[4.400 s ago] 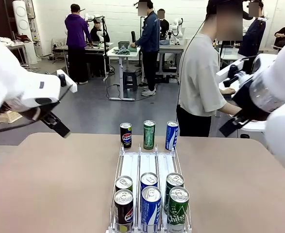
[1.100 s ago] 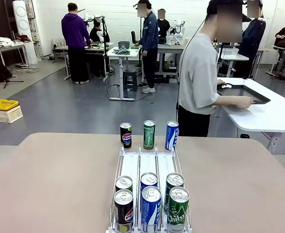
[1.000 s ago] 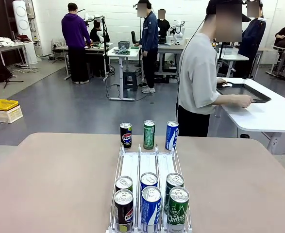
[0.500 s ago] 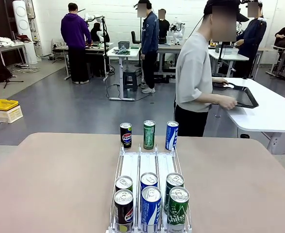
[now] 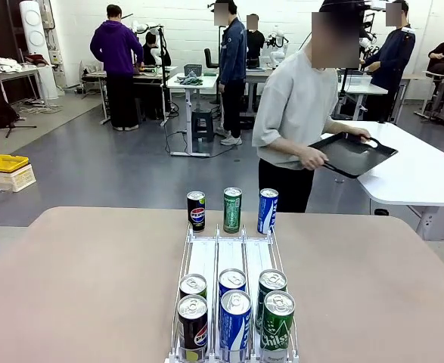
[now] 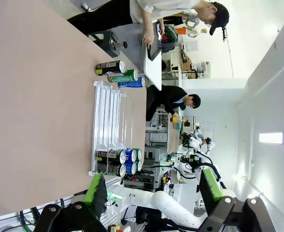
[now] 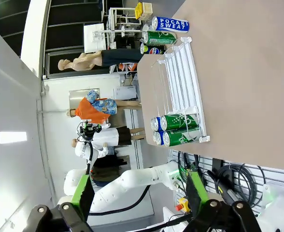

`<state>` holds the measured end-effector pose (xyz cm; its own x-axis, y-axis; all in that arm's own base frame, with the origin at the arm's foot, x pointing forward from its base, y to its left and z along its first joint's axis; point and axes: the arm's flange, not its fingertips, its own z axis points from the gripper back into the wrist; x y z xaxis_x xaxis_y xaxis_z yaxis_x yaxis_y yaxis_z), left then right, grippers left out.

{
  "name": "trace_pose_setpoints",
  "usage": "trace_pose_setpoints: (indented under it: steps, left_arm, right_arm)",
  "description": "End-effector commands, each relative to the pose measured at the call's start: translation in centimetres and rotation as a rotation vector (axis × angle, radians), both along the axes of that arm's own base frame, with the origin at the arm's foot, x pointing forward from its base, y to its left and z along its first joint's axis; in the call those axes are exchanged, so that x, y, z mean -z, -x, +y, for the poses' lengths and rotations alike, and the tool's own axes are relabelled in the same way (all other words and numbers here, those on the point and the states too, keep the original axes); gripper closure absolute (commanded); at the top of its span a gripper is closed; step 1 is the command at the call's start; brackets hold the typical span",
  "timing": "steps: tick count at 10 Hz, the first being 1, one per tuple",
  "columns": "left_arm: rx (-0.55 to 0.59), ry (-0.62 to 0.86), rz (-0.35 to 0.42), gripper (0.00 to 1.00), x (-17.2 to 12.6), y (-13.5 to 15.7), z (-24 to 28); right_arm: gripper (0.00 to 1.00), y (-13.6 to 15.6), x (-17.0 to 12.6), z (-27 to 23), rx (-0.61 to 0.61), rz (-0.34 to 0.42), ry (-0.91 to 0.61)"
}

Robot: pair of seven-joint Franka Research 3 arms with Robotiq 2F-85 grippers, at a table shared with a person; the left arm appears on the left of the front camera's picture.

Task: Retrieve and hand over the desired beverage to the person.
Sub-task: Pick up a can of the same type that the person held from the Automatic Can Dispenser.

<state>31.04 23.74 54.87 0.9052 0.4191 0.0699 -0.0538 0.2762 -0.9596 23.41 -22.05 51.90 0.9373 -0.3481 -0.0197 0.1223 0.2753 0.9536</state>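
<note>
1. Table (image 5: 93, 287): plain tan.
2. Rack (image 5: 203, 257): white and clear.
3. Far row: black can (image 5: 196, 211) with a red-blue logo, green can (image 5: 232, 210), blue can (image 5: 267, 211).
4. Person (image 5: 293, 102): light grey top, dark trousers.
5. Tray (image 5: 354, 155): black.

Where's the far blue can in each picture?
Front: blue can mid-picture, rightmost of three standing cans.
Left wrist: blue can upper middle, lowest of three sideways cans.
Right wrist: blue can top edge, uppermost of three.
Shared landmark: the rack, just past its far end.
</note>
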Motion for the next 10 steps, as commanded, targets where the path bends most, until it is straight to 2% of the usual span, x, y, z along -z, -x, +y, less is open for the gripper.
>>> trace_pose_setpoints:
  steps: [1,10]
  left_arm:
    - [0.002,0.009,-0.013,0.00,-0.16,-0.03,0.05]
    - [0.002,0.009,-0.013,0.00,-0.16,-0.03,0.05]
  right_arm:
    - [0.00,-0.04,0.02,0.00,0.003,-0.019,-0.019]
    - [0.00,-0.04,0.02,0.00,0.003,-0.019,-0.019]
